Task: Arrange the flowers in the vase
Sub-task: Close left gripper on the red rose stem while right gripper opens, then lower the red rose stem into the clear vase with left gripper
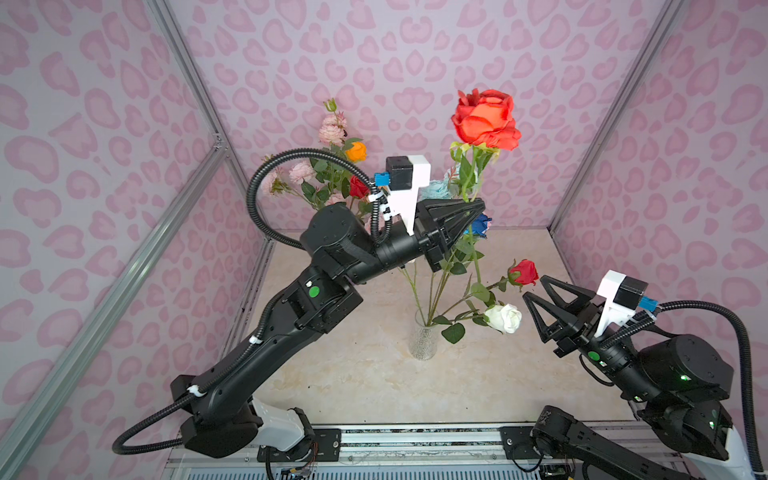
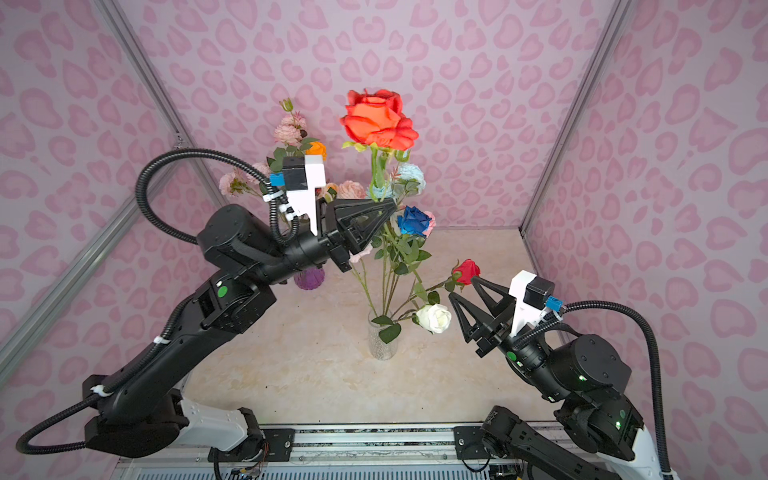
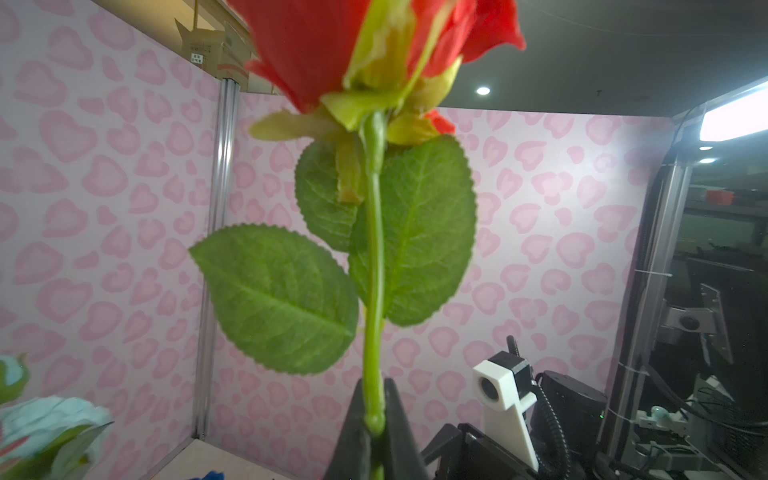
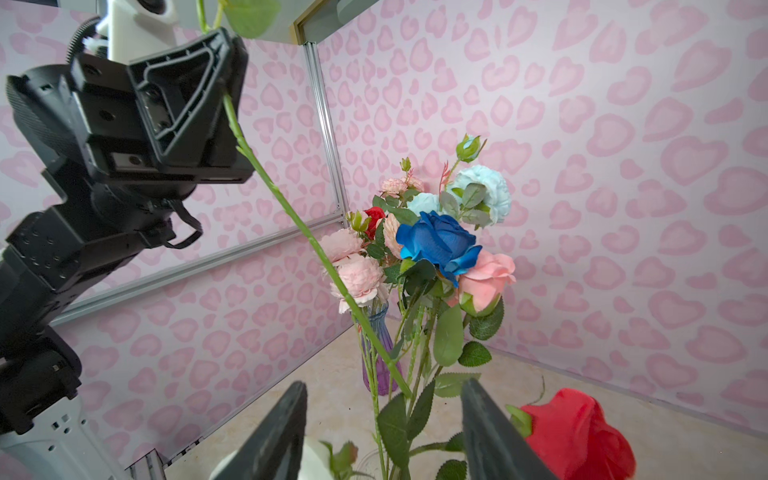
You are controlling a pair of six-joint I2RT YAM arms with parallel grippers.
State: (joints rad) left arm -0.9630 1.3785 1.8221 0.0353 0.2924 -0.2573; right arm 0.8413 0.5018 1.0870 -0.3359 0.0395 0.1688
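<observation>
The left fingers [image 3: 399, 432] are clamped on the stem of the large red rose [image 1: 486, 118], raised above the clear vase [image 1: 424, 338] near the middle of the table [image 1: 365, 386], while the right fingers [image 4: 490, 436] stand apart, empty, beside the vase's white rose [image 1: 505, 318].

Plenty of bare tabletop [image 1: 374, 386] in front of the clear vase [image 1: 424, 340]. Over its mouth it's tight: splayed stems [image 1: 439, 286], plus the white rose [image 1: 503, 318] and small red rose [image 1: 524, 272] hanging beside it.
</observation>
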